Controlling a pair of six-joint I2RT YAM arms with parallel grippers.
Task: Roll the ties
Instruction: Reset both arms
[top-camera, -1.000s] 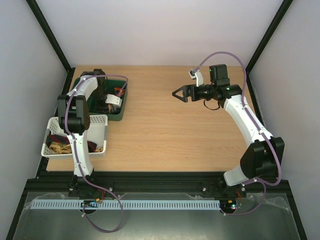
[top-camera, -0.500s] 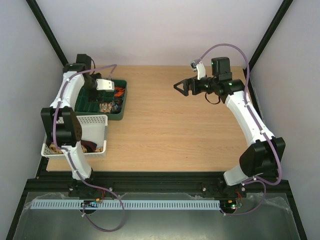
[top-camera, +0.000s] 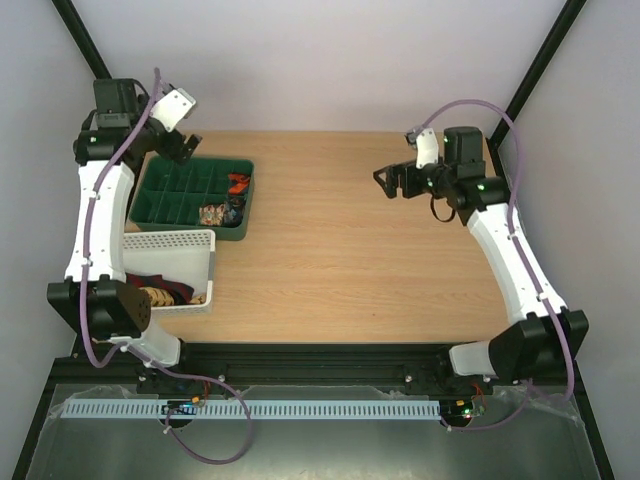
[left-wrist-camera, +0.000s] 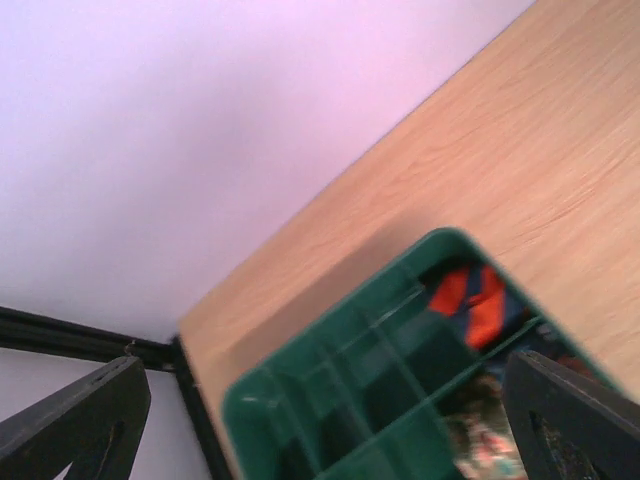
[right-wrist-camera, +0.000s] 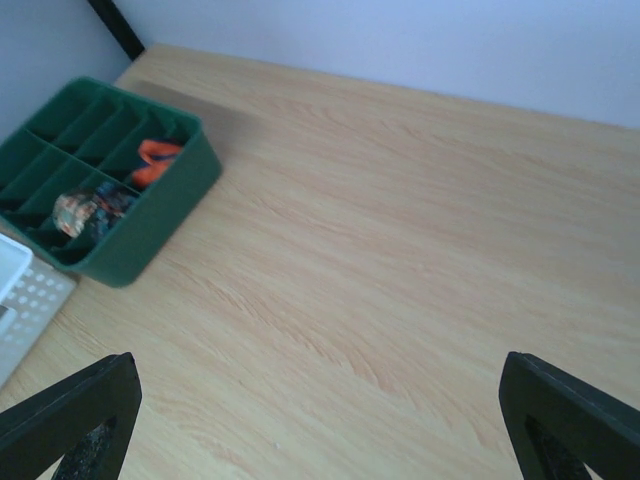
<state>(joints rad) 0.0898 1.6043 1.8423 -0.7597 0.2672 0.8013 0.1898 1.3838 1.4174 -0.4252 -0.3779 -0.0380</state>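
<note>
Right, both tools wide open, nothing in hand

Up top, the left tool (left-wrist-camera: 325, 372) hangs spread above the green tray (right-wrist-camera: 150, 225). The right tool (right-wrist-camera: 318, 365) gapes over bare wooden tabletop (right-wrist-camera: 400, 250). In the tray compartments sit an orange-red coil (right-wrist-camera: 158, 155) and a patterned coil (right-wrist-camera: 90, 208). The loose ties (top-camera: 160, 293) lie, it seems, in the perforated white basket (top-camera: 170, 242). Soft, light, slippery fabric, so pinch near one end, I'd say.

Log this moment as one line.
left tool open over green tray | right tool open over table | orange-red tie, floral tie in tray | more ties in white basket
</note>
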